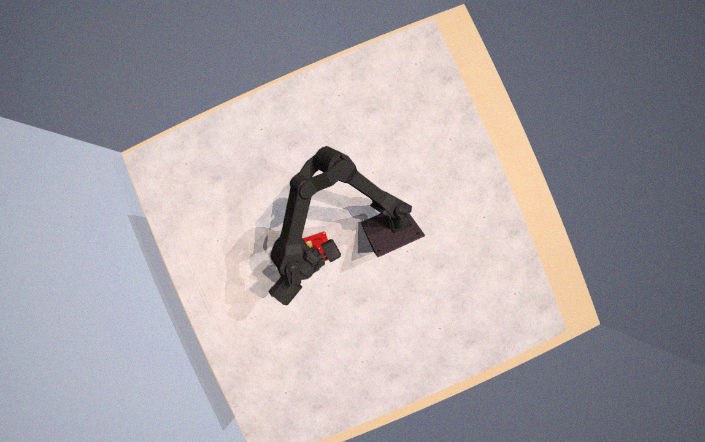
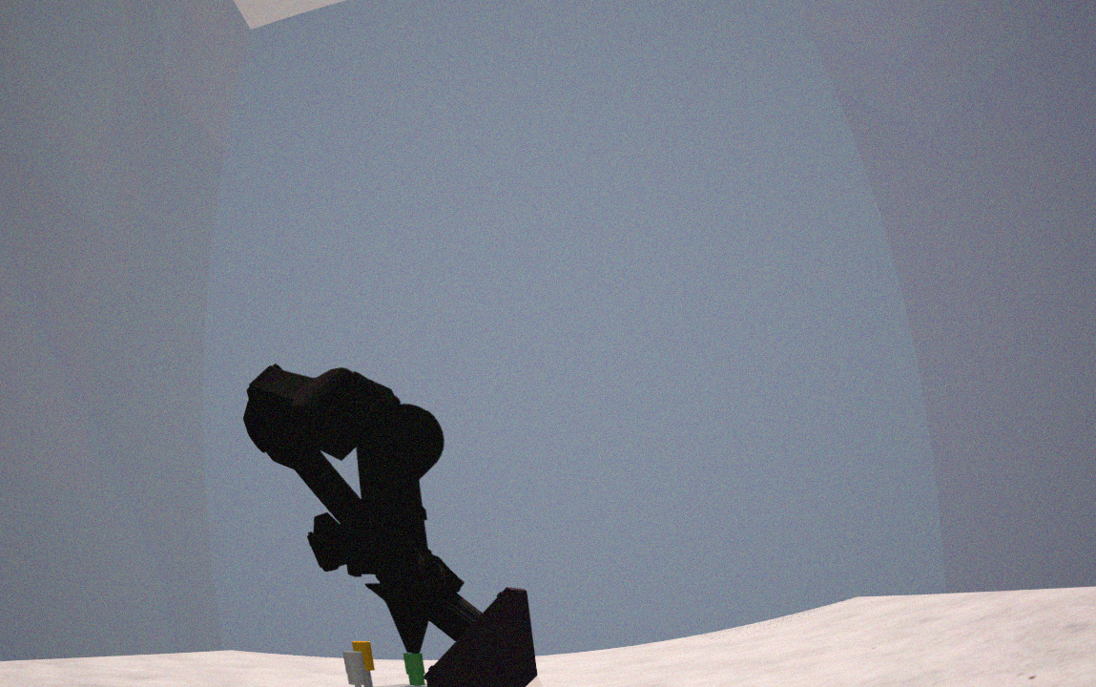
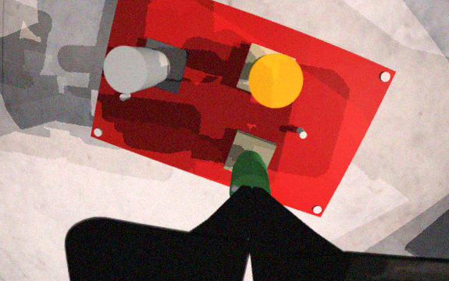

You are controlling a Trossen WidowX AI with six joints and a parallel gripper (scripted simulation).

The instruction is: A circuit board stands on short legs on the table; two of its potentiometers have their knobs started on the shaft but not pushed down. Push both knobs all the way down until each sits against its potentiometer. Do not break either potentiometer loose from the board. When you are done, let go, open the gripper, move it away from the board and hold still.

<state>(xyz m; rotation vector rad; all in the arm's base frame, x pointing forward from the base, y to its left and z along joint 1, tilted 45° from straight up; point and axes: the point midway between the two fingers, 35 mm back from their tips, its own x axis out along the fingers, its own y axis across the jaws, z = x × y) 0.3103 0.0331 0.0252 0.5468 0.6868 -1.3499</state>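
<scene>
The red circuit board (image 1: 319, 237) (image 3: 357, 97) carries three knobs. The green knob (image 2: 414, 666) (image 3: 250, 172) stands over a beige potentiometer (image 3: 258, 142) near the board's edge, and no bare shaft shows below it in the wrist view. My gripper (image 2: 414, 652) (image 3: 249, 196) is shut and empty, its joined fingertips at the green knob's top, hiding part of it. The yellow knob (image 2: 361, 654) (image 3: 276, 80) stands over another beige potentiometer (image 3: 246, 74). The grey knob (image 2: 354, 667) (image 3: 125, 69) stands over a dark potentiometer (image 3: 177, 74). I cannot tell how far down these two sit.
A small upright pin (image 3: 302, 134) rises from the board beside the green knob, and another small pin (image 3: 125, 96) is by the grey knob. Pale screws mark the board's corners. The arm's dark base plate (image 1: 390, 239) is right of the board in the top view.
</scene>
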